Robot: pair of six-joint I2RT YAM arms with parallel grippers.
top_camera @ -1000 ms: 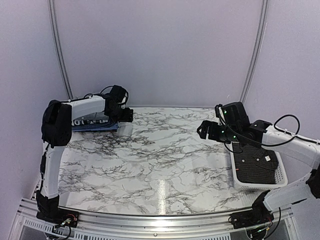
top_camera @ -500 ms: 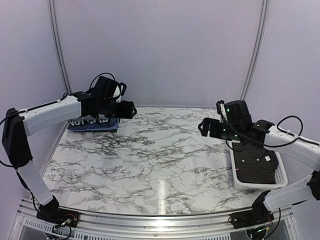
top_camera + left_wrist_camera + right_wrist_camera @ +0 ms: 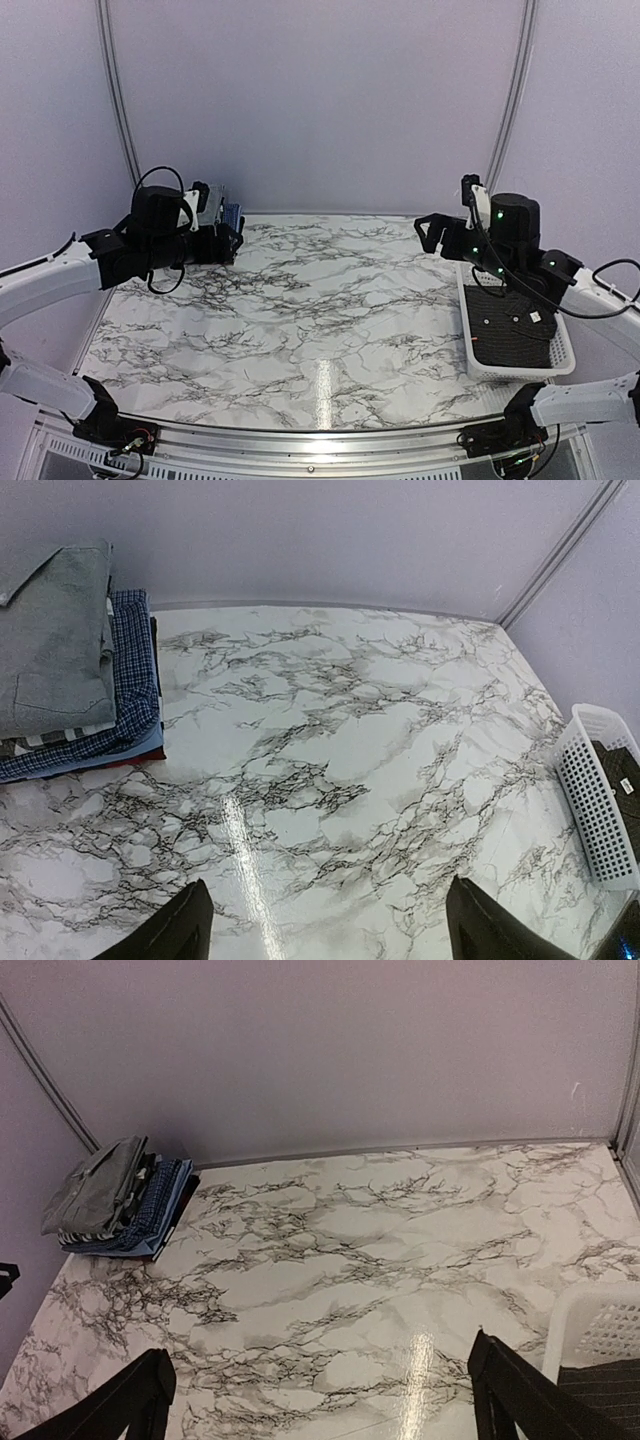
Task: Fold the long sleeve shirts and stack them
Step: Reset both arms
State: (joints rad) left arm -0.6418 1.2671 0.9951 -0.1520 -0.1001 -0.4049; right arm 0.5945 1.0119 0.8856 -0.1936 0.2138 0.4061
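My left gripper stands wide. Its 2 fingers are spread far apart and only the marble table shows between them. It hangs well apart from the white basket, across the whole table from it.

My right gripper is spread just as wide and holds nothing. It hovers just beside the basket, above the table by the basket's far inner corner.

1 dark charcoal shirt lies inside the basket, filling most of its floor.

The other shirts sit in 1 folded stack in the table corner farthest from the basket, diagonally across from it and close to the back wall. On top is the plain grey shirt. Under it is a blue checked shirt, its edge sticking out on the side that faces the basket. Between the two a black-and-white patterned edge shows, and below them a pale blue layer. A thin red sliver shows at the very bottom of the stack, and I cannot tell what it is.

Neither of my grippers touches the stack or the shirt in the basket.
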